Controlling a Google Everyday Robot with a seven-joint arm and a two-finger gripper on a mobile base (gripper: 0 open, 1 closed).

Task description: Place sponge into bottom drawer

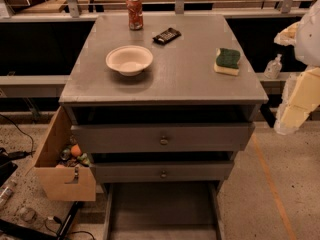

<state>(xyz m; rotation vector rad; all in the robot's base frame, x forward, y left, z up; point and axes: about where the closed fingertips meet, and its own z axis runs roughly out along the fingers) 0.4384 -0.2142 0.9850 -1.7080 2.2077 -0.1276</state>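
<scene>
The sponge, dark green on top with pale yellow foam below, lies on the grey cabinet top near its right edge. The bottom drawer is pulled out at the foot of the cabinet, a wide shallow grey tray with side rails; nothing shows in the part I see. My gripper and arm appear as pale cream and white shapes at the right edge of the camera view, beyond the cabinet's right side, to the right of the sponge and lower in the picture. It holds nothing that I can see.
A white bowl, a red can and a flat black packet sit on the cabinet top. Two knobbed grey drawers stand slightly open above the bottom one. A tan cardboard box of small items hangs at the left.
</scene>
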